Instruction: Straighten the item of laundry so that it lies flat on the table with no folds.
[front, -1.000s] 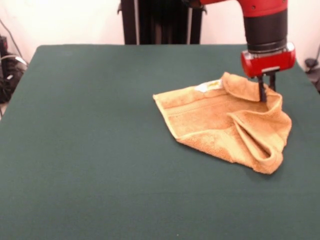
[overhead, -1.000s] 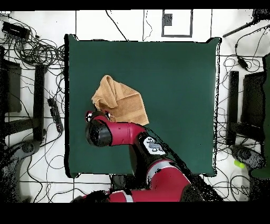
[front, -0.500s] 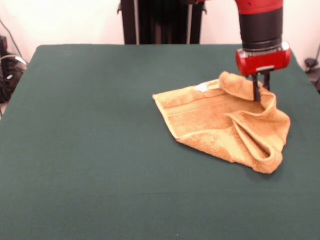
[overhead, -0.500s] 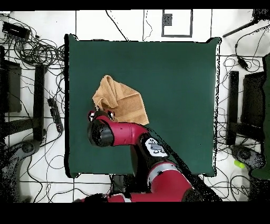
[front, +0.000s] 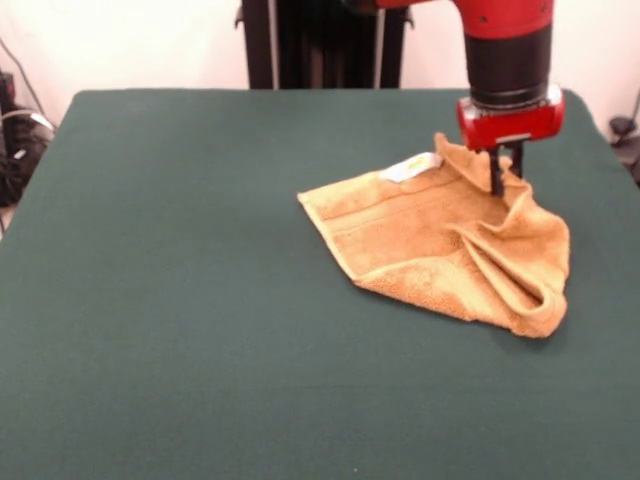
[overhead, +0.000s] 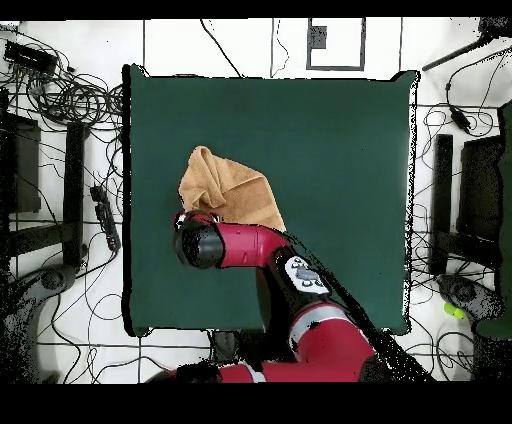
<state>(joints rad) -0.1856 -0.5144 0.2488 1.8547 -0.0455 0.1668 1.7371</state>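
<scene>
The item of laundry (front: 440, 240) is a golden-orange towel, rumpled on the right half of the dark green table (front: 180, 300). Its right side is folded over in a thick ridge, and a small white tag (front: 410, 167) shows at its far edge. My gripper (front: 505, 178) comes down from the red wrist at the towel's far right corner. Its dark fingers are shut on a raised flap of the cloth. In the overhead view the towel (overhead: 228, 190) lies near the table's left edge, and the red arm (overhead: 245, 245) covers the gripper and the towel's lower corner.
Bare green table (overhead: 340, 150) stretches wide on the towel's other side in the overhead view. Cables and stands lie on the floor around the table. The towel's right fold sits near the table's right edge in the front view.
My gripper has moved left in the front view, still holding the flap. The towel's far right corner and its whole body have been dragged a little to the left.
</scene>
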